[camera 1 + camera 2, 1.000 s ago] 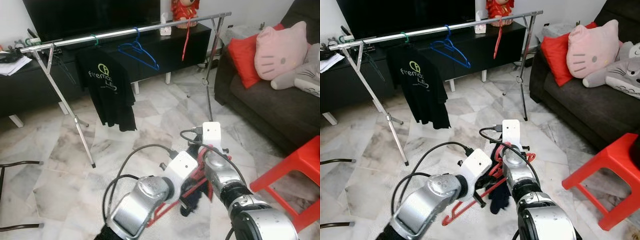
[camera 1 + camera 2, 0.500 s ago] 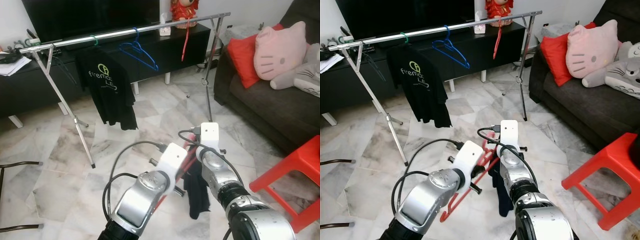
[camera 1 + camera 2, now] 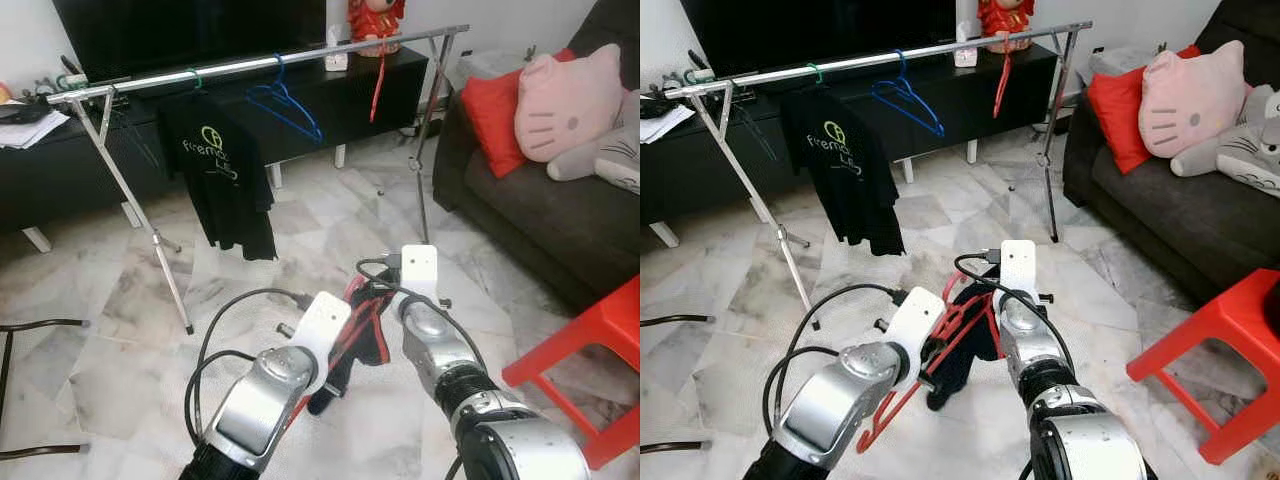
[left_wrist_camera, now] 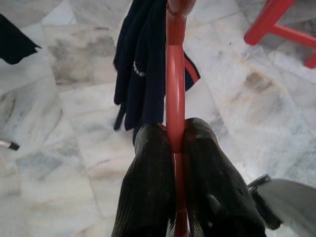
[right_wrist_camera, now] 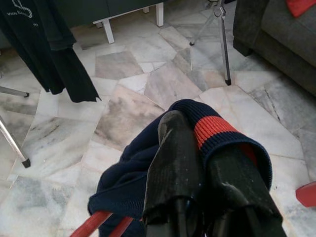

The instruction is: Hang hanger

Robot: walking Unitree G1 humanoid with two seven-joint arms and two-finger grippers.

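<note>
A red plastic hanger, tilted above the floor, carries a navy red-banded garment.

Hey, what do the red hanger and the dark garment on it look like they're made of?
The red hanger, pinched in the left gripper, looks like smooth, glossy moulded plastic. The navy garment in the right gripper looks like knitted fabric, perhaps cotton: its red-banded cuff shows fine ribbing.

A home living room: a dark sofa with a red cushion and plush toys, a big TV on a low black cabinet, a marble floor, a red stool, and a clothes rail carrying a black T-shirt and hangers.
</note>
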